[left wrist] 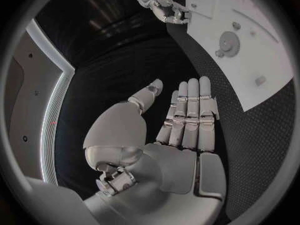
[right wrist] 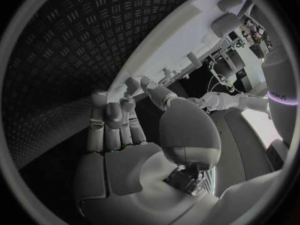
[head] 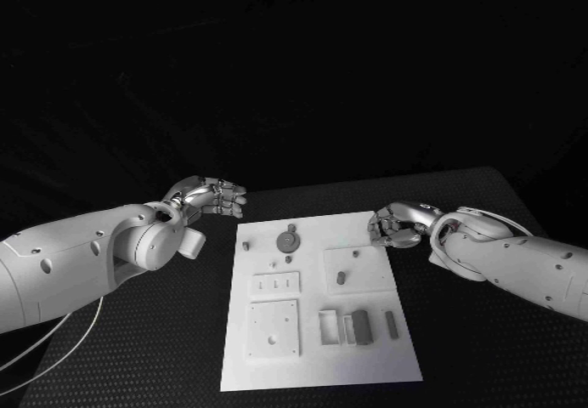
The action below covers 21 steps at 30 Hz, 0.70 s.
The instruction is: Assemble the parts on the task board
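Task board (head: 316,340) lies in the middle of the black table (head: 490,340), with its long side running away from the robot. In the head view the left hand (head: 211,197) hovers beside the far left corner of the board, apart from it. The right hand (head: 398,225) is at the far right edge, so it looks the nearer one to the parts. The round gear-like part (head: 289,240) stands between the two hands, somewhat closer to the left one. The upright peg (head: 340,276) and the long grey pieces (head: 359,326) lie nearer to the robot, with their long axes along the board.

In the left wrist view the left hand (left wrist: 178,135) is flat, with fingers straight and together and the thumb apart; it holds nothing. The board (left wrist: 262,85) lies off to the side of its fingertips, not under them.

In the right wrist view the right hand (right wrist: 125,150) has its fingers partly bent toward the board edge (right wrist: 181,40), and I see nothing held. I judge no part is picked yet.
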{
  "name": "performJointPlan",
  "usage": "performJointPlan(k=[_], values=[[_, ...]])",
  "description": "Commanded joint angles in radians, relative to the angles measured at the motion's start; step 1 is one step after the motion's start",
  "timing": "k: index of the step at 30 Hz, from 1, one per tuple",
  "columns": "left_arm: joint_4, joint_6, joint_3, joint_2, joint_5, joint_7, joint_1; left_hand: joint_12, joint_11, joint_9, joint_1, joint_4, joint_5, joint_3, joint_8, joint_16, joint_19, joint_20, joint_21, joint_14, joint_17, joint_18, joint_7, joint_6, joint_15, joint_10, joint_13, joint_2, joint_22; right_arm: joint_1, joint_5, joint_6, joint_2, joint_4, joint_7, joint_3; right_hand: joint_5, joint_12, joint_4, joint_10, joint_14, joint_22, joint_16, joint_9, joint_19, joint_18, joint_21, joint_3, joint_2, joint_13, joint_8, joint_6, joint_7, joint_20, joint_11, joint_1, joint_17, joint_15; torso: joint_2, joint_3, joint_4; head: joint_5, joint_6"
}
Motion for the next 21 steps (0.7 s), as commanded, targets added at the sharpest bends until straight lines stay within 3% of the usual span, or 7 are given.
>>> performJointPlan(k=[1,7,8,9,21], values=[[0.002,0.015,0.001,0.001,-0.002,0.01,0.0,-0.005,0.001,0.001,-0.006,0.001,0.004,0.001,-0.006,-0.004,0.007,-0.002,-0.005,0.01,0.002,0.02,0.002,0.004,0.0,0.006,0.002,0.003,0.001,-0.002,-0.025,-0.007,0.005,-0.005,-0.001,0.0,0.001,0.005,0.004,0.008,0.006,0.02,0.004,0.001,0.007,0.013,0.003,-0.004,0.009,-0.001,0.006,0.035,0.031,0.0,-0.002,0.003,0.001,-0.004,0.001,0.0001,0.0001,-0.001,-0.001],[0.002,0.016,0.001,0.001,-0.002,0.009,0.0,-0.006,0.001,0.002,-0.007,0.002,0.004,0.001,-0.006,-0.005,0.007,-0.002,-0.006,0.01,0.003,0.02,0.002,0.004,0.0,0.006,0.003,0.003,0.001,-0.003,-0.028,-0.014,0.011,-0.011,-0.004,0.0,0.001,0.005,0.004,0.008,0.006,0.02,0.004,0.001,0.007,0.013,0.003,-0.004,0.009,-0.001,0.006,0.035,0.031,0.0,-0.002,0.003,0.001,-0.004,0.0,-0.0001,0.0001,-0.001,-0.004],[0.001,0.016,0.001,0.001,-0.002,0.009,0.0,-0.006,0.001,0.002,-0.007,0.002,0.004,0.0,-0.006,-0.005,0.007,-0.002,-0.006,0.01,0.003,0.02,0.002,0.004,0.0,0.006,0.003,0.003,0.002,-0.003,-0.028,-0.015,0.011,-0.011,-0.004,0.0,0.001,0.008,0.008,0.014,0.01,0.02,0.007,0.006,0.011,0.013,0.006,-0.003,0.031,-0.001,0.018,0.056,0.026,-0.002,-0.009,0.003,0.002,-0.007,0.0,-0.0001,0.0001,-0.001,-0.004],[0.001,0.017,0.001,0.001,-0.002,0.009,0.0,-0.006,0.001,0.002,-0.007,0.002,0.004,0.0,-0.006,-0.006,0.007,-0.002,-0.006,0.01,0.003,0.02,0.002,0.004,0.0,0.006,0.003,0.003,0.002,-0.003,-0.028,-0.015,0.012,-0.013,-0.005,0.0,0.001,0.008,0.008,0.015,0.011,0.02,0.008,0.006,0.012,0.013,0.006,-0.003,0.033,-0.001,0.019,0.057,0.025,-0.002,-0.009,0.003,0.002,-0.008,0.0,-0.0002,0.0003,0.0,-0.005],[0.001,0.019,0.001,0.001,-0.002,0.007,0.0,-0.007,0.001,0.002,-0.008,0.002,0.004,0.0,-0.007,-0.007,0.007,-0.002,-0.007,0.01,0.004,0.02,0.002,0.003,0.0,0.006,0.004,0.002,0.002,-0.004,-0.029,-0.018,0.015,-0.02,-0.005,0.0,0.001,0.009,0.003,0.019,0.014,0.02,0.009,0.006,0.014,0.013,0.008,-0.007,0.035,-0.003,0.019,0.059,0.021,-0.004,-0.012,0.002,0.001,-0.013,0.001,0.0,-0.0005,0.001,-0.008]])
